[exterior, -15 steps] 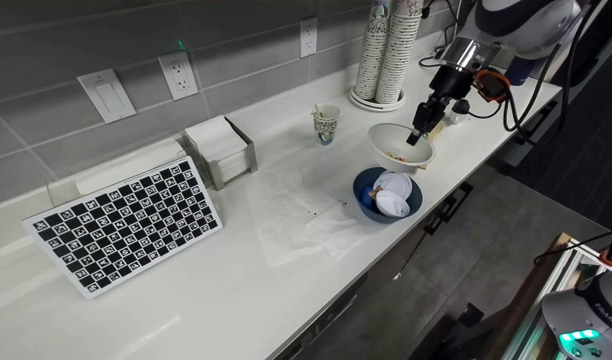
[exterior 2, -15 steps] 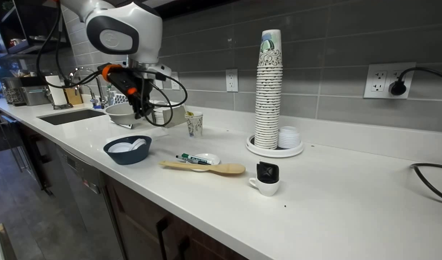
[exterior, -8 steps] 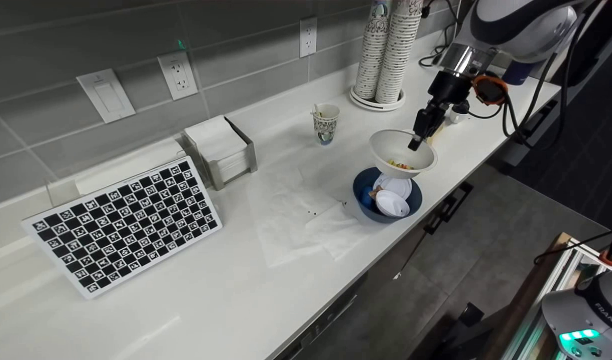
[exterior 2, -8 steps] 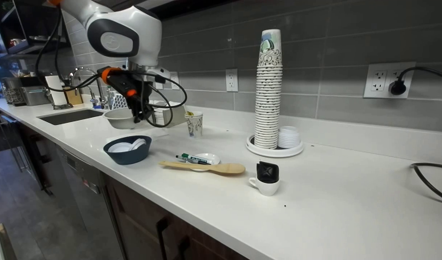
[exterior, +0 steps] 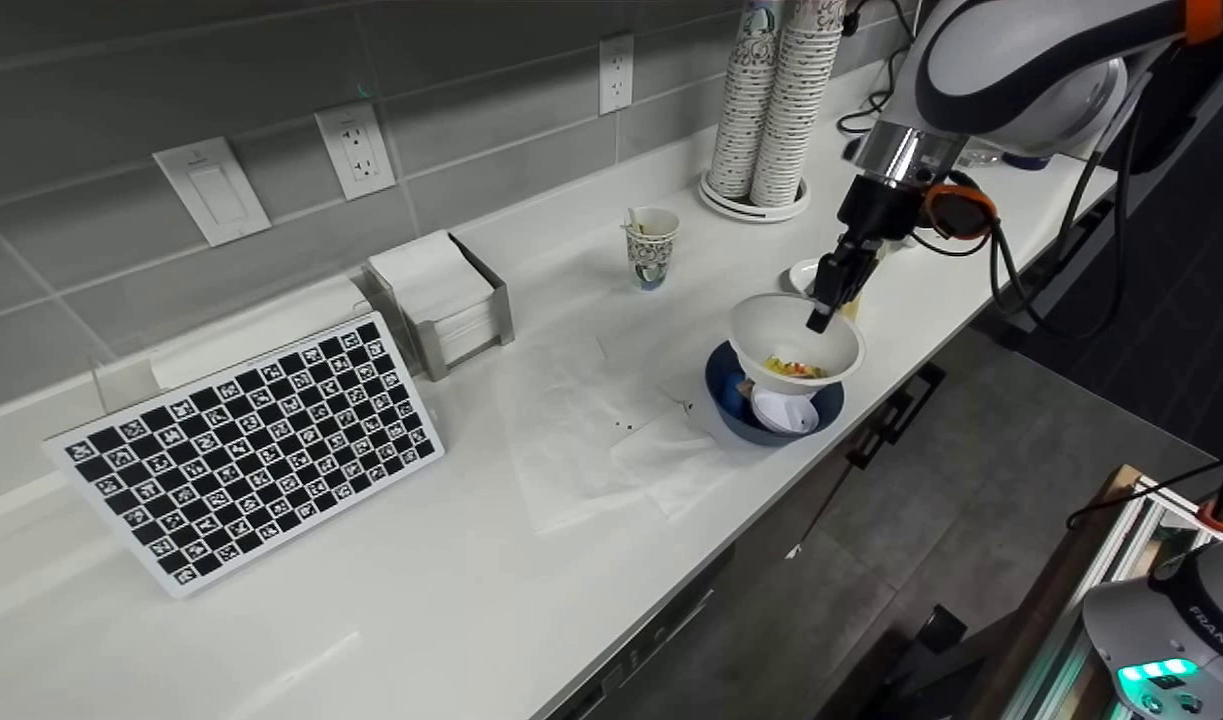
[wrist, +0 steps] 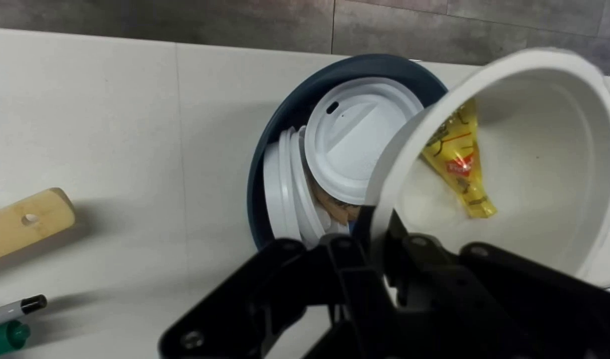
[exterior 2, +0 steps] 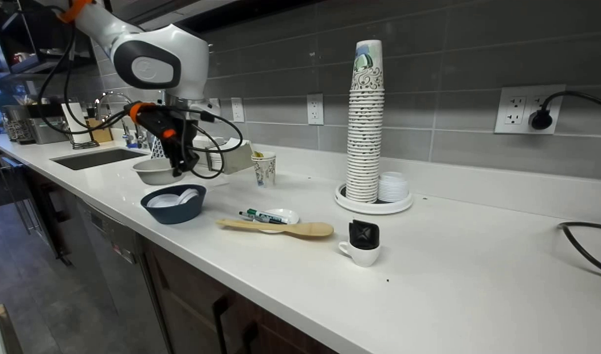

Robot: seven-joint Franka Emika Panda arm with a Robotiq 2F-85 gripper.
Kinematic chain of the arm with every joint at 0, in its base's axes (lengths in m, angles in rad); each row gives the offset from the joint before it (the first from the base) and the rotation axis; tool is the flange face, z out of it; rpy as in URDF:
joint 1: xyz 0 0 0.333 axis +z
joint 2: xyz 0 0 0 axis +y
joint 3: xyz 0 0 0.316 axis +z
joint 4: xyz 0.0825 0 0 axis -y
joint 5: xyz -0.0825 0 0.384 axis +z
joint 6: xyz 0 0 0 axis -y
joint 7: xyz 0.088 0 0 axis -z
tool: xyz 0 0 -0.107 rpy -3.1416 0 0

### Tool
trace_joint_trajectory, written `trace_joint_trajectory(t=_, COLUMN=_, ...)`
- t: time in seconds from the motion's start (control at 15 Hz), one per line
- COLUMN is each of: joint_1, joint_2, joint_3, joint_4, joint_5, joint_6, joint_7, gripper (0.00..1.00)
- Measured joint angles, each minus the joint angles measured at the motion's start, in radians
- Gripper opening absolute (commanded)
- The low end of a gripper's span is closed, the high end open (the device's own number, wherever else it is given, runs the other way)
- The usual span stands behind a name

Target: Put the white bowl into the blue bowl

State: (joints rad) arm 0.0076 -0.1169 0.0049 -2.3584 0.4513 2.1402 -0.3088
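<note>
"Rim and fingers — how do they stand?"

"Close together, with the edge of the white bowl (wrist: 539, 149) clamped between: the gripper (wrist: 381, 224) has one finger inside the wall and one outside."

"And the bowl's make?"

"Smooth, round, flaring up to a thick rolled lip, its inside cream-coloured. A shiny, crinkled yellow packet (wrist: 457, 149) with a red label (wrist: 460, 165) lies in it."

"Where does it hang?"

"In the air above the counter (exterior 2: 452, 275), overlapping the blue bowl (exterior 2: 174, 215) in the wrist view — whether the two touch, I can't tell."

"What fills that darker one?"

"White lids (wrist: 282, 194), plastic by the look of them. One flat disc of a lid (wrist: 362, 139), with a slot, lies face up; others stand on edge beside it in ridged layers. Something brown (wrist: 337, 209) shows beneath."

"Anything along the counter?"

"A long, pale wooden utensil (exterior 2: 275, 227); two slim markers (exterior 2: 268, 217) lying across a round white dish (exterior 2: 291, 215); a glossy mug (exterior 2: 364, 256) holding something black (exterior 2: 364, 235); a tower of paper cups (exterior 2: 365, 142), scroll-printed at the top, stacked rim on rim."
</note>
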Motion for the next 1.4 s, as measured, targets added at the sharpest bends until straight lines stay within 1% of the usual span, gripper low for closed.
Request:
trace_joint_trajectory(t=0.4, joint_1=0.010, joint_2=0.046, joint_3=0.013, joint_4=-0.014, joint_5=-0.059, joint_6=0.086, joint_7=0.047, gripper=0.02)
trace_joint_trajectory(t=0.47, joint_1=0.011, joint_2=0.054, joint_3=0.015, joint_4=-0.014, joint_5=-0.066, joint_6=0.092, joint_7=0.050, gripper=0.31)
trace_joint_trajectory(t=0.53, joint_1=0.011, joint_2=0.062, joint_3=0.016, joint_4=-0.014, joint_5=-0.075, joint_6=0.094, joint_7=0.051, gripper=0.32)
trace_joint_trajectory(t=0.67, joint_1=0.011, joint_2=0.075, joint_3=0.021, joint_4=-0.014, joint_5=-0.089, joint_6=0.094, joint_7=0.055, gripper=0.45)
trace_joint_trajectory(t=0.93, joint_1=0.015, joint_2=0.070, joint_3=0.025, joint_4=-0.012, joint_5=-0.085, joint_6=0.086, joint_7=0.045, gripper=0.73)
trace_joint_trajectory(t=1.2, joint_1=0.013, joint_2=-0.012, joint_3=0.011, joint_4=-0.017, joint_5=-0.085, joint_6=0.062, joint_7=0.040, gripper=1.00)
trace_joint_trajectory(t=1.33, joint_1=0.004, joint_2=-0.084, joint_3=-0.019, joint_4=-0.034, joint_5=-0.085, joint_6=0.042, joint_7=0.040, gripper=1.00)
trace_joint_trajectory(t=1.4, joint_1=-0.004, joint_2=-0.126, joint_3=-0.041, joint_4=-0.052, joint_5=-0.085, joint_6=0.039, joint_7=0.037, gripper=0.97)
